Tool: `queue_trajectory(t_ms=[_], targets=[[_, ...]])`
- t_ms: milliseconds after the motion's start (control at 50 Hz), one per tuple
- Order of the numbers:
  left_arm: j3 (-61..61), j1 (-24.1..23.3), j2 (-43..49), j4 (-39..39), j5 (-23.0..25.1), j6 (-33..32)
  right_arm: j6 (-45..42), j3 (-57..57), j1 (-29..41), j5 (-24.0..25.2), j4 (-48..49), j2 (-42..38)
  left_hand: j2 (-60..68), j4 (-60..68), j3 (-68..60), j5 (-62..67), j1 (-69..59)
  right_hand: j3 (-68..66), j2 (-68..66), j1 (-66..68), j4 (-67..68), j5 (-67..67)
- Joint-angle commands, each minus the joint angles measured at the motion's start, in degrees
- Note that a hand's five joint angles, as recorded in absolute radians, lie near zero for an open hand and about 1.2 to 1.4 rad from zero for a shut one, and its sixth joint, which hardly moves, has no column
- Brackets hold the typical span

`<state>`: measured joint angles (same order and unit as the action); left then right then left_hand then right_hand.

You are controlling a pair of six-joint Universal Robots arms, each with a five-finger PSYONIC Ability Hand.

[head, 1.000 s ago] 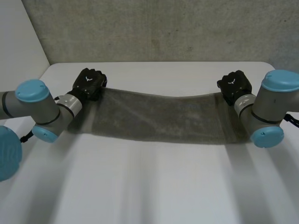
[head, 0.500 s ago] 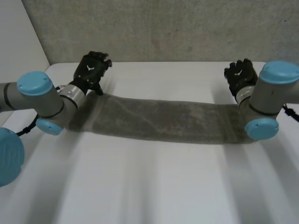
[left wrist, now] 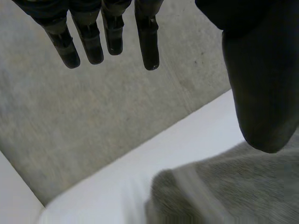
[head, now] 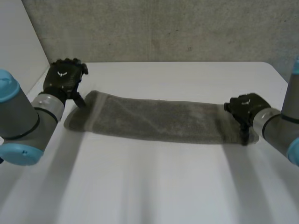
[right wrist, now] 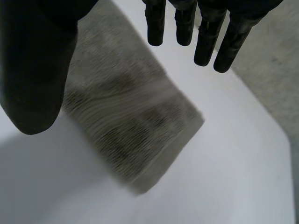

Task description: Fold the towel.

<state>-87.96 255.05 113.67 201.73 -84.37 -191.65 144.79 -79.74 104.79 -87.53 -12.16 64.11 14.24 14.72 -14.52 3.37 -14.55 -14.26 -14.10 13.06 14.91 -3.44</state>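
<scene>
Since the earlier frames both robot hands have let go of the towel (head: 154, 120) and the left one has drawn out past its left end, and the cloth has settled flat.

The near half of the white tabletop (head: 149, 191) is bare. Across the middle lies the towel, a narrow doubled strip with its long axis running from the left edge towards the right edge. It is grey-brown terry, nubby and limp. The right wrist view shows a ribbed band at its squared right end (right wrist: 135, 130), and the left wrist view shows its left end (left wrist: 233, 191) rounded and slumped.

The right robot hand (head: 245, 108) hangs over the right end, with straight fingers (right wrist: 205, 39) and the thumb spread, holding nothing. The left robot hand (head: 63, 78) is likewise released, fingers (left wrist: 112, 35) straight. It sits off the left end towards the far-left corner, so it is the farther of the two from the cloth.

The next fold probably carries one short end along the long axis to meet the other. Behind everything stands a rough grey wall (head: 163, 28).
</scene>
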Motion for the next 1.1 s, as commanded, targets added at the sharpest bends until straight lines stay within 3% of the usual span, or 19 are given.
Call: queue_trajectory(t_ms=[20, 140, 220, 380, 420, 440, 460, 480, 520, 800, 940, 1040, 1100], targets=[[-4.06, -0.52, 1.21, 2.97, -2.2, 4.53, 3.3, -6.82, -3.62, 2.88, 11.6, -1.26, -3.02, -3.49, 3.29, -2.15, 3.33, 3.86, 3.69, -2.66, -4.5, 3.03], [-9.68, -0.35, 0.51, 12.18, -2.55, 4.97, 3.22, -8.94, -5.03, 4.39, 19.8, -3.9, -2.85, -3.33, 3.12, -1.98, 3.16, 3.51, 3.34, -2.31, -4.15, 2.68], [-11.88, -0.7, -0.81, 16.67, -3.61, 4.79, 2.95, -8.77, -6.43, 3.95, 19.89, -5.56, -2.85, -3.33, 3.12, -1.98, 3.16, 3.01, 2.84, -1.81, -3.65, 2.18], [-13.03, -1.4, -1.6, 18.35, -3.61, 4.71, 2.87, -8.59, -7.67, 4.56, 20.07, -7.77, -3.02, -3.49, 3.29, -2.15, 3.33, -6.75, -6.92, 7.95, 6.11, -7.58], [-12.94, -1.4, -1.25, 18.35, -3.52, 4.71, 3.22, -8.24, -8.54, 4.74, 20.07, -8.3, -3.02, -3.49, 3.29, -2.15, 3.33, -24.31, -24.48, 25.51, 23.66, -25.14], [-12.94, -1.4, -1.25, 18.35, -3.52, 4.71, 3.22, -8.24, -8.55, 4.74, 20.07, -8.3, -3.02, -3.49, 3.29, -2.15, 3.33, -24.41, -24.58, 25.61, 23.77, -25.24], [-12.94, -1.32, -1.17, 18.35, -3.52, 4.71, 3.39, -8.15, -8.89, 4.82, 20.24, -8.3, -3.02, -3.49, 3.29, -2.15, 3.33, -37.57, -37.74, 38.77, 36.93, -38.4], [-12.85, -1.31, -1.08, 18.35, -3.52, 4.71, 3.39, -8.15, -8.9, 4.83, 20.24, -8.3, -3.02, -3.49, 3.29, -2.15, 3.33, -37.7, -37.87, 38.9, 37.06, -38.53], [-12.85, -1.31, -1.08, 18.35, -3.52, 4.71, 3.39, -8.07, -9.51, 5.35, 20.33, -8.3, -3.02, -3.49, 3.29, -2.15, 3.33, -65.61, -65.77, 66.81, 64.96, -66.43], [-12.85, -1.23, -1.08, 18.35, -3.52, 4.71, 1.2, -7.19, -16.46, 7.37, 18.49, -4.78, -3.19, -3.66, 3.46, -2.31, 3.5, -65.74, -65.9, 66.94, 65.09, -66.56], [-12.94, -1.23, -0.99, 18.35, -3.52, 4.71, -16.52, 0.53, -24.98, 6.5, 14.71, -4.96, -3.35, -3.83, 3.63, -2.48, 3.67, -65.74, -65.9, 66.94, 65.09, -66.56], [-12.94, -1.31, -0.9, 18.35, -3.52, 4.71, -19.46, 5.38, -21.55, 4.65, 14.09, -4.43, -3.52, -4.0, 3.8, -2.65, 3.83, -65.74, -65.9, 66.94, 65.09, -66.56], [-13.03, -1.4, -0.81, 18.35, -3.52, 4.71, -16.23, 8.36, -13.86, 2.38, 14.0, -3.03, -3.52, -4.0, 3.8, -2.65, 3.83, -65.74, -65.9, 66.94, 65.09, -66.56]])
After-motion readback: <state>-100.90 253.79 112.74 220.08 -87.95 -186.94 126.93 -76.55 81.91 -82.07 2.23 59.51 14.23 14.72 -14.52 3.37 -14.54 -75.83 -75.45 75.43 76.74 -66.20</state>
